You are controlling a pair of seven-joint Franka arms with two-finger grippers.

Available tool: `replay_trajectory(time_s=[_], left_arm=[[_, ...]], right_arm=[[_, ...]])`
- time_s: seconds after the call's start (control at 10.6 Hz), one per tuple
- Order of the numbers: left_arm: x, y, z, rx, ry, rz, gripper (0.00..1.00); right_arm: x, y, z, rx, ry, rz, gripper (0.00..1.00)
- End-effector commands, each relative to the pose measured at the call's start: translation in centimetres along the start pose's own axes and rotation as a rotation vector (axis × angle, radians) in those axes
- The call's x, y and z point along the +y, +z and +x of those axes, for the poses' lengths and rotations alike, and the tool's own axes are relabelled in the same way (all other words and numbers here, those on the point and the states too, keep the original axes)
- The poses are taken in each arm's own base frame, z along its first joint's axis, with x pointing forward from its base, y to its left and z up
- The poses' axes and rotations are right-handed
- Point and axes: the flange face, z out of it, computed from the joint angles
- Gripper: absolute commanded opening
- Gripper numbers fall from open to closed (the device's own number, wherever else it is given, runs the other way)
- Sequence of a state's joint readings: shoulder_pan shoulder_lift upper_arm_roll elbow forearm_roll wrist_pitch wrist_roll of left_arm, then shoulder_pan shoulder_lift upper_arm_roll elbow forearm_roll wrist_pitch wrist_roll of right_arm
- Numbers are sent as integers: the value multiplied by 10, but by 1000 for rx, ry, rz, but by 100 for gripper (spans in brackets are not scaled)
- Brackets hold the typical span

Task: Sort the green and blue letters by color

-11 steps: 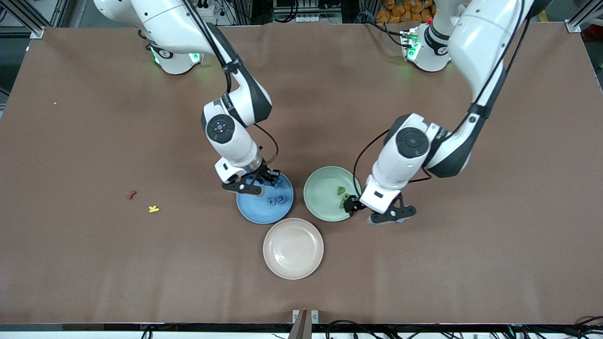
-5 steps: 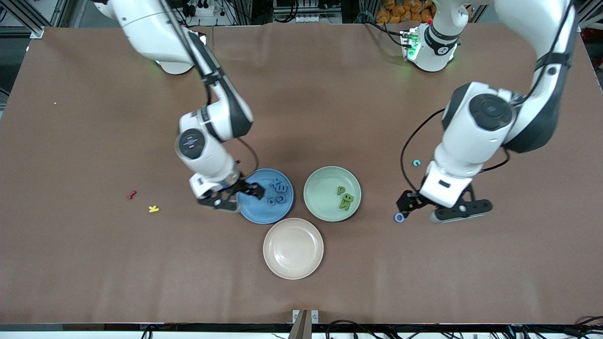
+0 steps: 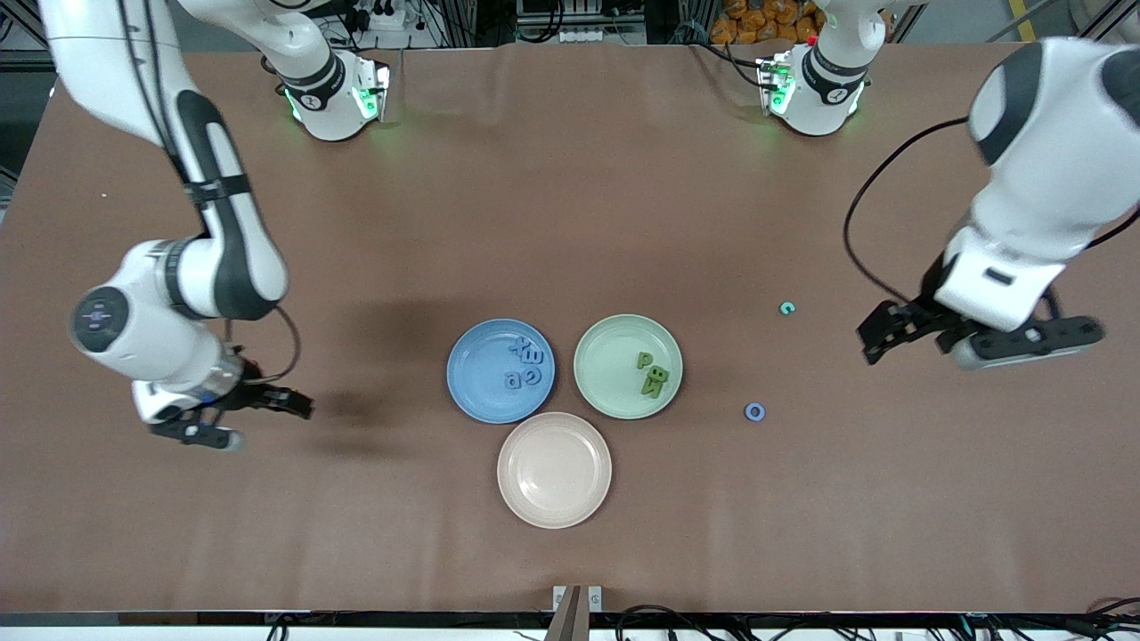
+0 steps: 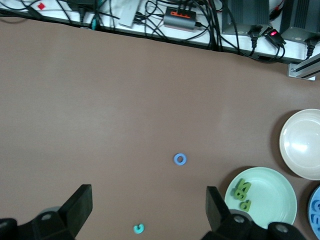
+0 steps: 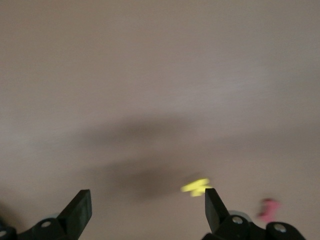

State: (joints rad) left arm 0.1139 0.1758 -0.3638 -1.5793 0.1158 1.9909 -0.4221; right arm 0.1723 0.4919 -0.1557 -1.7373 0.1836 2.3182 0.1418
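Blue letters (image 3: 524, 365) grouped at blue plate's (image 3: 476, 369) 3 o'clock; green letters (image 3: 653, 374) on green plate (image 3: 610, 356). Left end effector (image 3: 975, 334) and right end effector (image 3: 240, 414) agape, empty, over table (image 3: 570, 196).

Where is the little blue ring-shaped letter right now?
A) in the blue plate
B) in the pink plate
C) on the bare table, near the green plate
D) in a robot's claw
C. The blue ring letter lies by itself on the brown table, apart from the green plate, on the side toward the left arm's end, with no claw touching it.
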Motion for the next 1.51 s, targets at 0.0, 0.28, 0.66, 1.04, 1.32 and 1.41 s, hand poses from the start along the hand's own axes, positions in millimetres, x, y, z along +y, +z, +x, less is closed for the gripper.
replay_trajectory(time_s=[0.0,0.28,0.66,1.04,1.32,1.41], left_arm=[[-34,-47,-11,-25,4,12,100],[-61,-77,-12,-82,-19,62,100],[-84,-103,-21,-113,-62,16,100],[-76,-94,-22,-138,-49,8,100],[-73,-112,-15,-114,-47,-2,100],[-74,-113,-16,-140,-49,-7,100]], right_arm=[[56,-29,7,19,-17,-72,100],[87,-108,13,13,-58,-127,100],[94,-241,3,-45,-51,-123,100],[101,-334,-38,-118,-31,-90,100],[87,-375,-75,-143,-89,-64,100],[70,-381,-85,-146,-101,-61,100]])
